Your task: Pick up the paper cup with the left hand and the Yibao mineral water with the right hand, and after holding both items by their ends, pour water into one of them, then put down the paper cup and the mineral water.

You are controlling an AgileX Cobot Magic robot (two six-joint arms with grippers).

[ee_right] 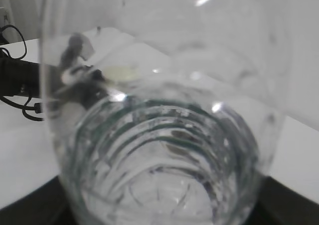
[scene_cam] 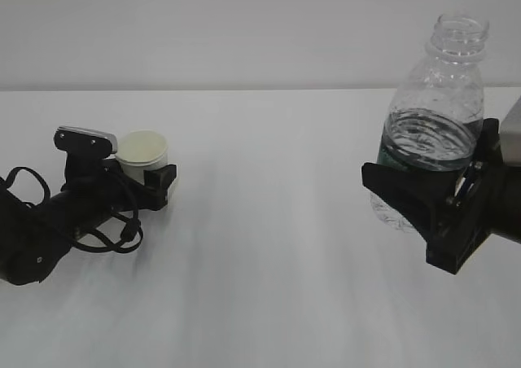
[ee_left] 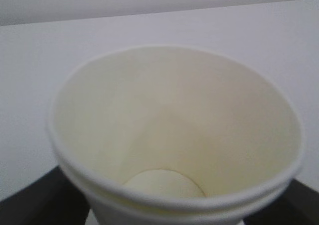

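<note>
My left gripper (scene_cam: 155,181) sat open around the paper cup (scene_cam: 142,152) near the table's (scene_cam: 269,246) left edge; my right gripper (scene_cam: 423,197) clasped the Yibao mineral water (scene_cam: 435,116), uncapped, upright. Pouring seemed next: bring them together, tilt.

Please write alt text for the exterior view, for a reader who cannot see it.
Two black robot arms work on a white table: the right gripper holds an uncapped clear bottle of mineral water upright, while the left gripper sits around a small white paper cup far to the left. The bottle is partly filled; the cup looks empty.
</note>
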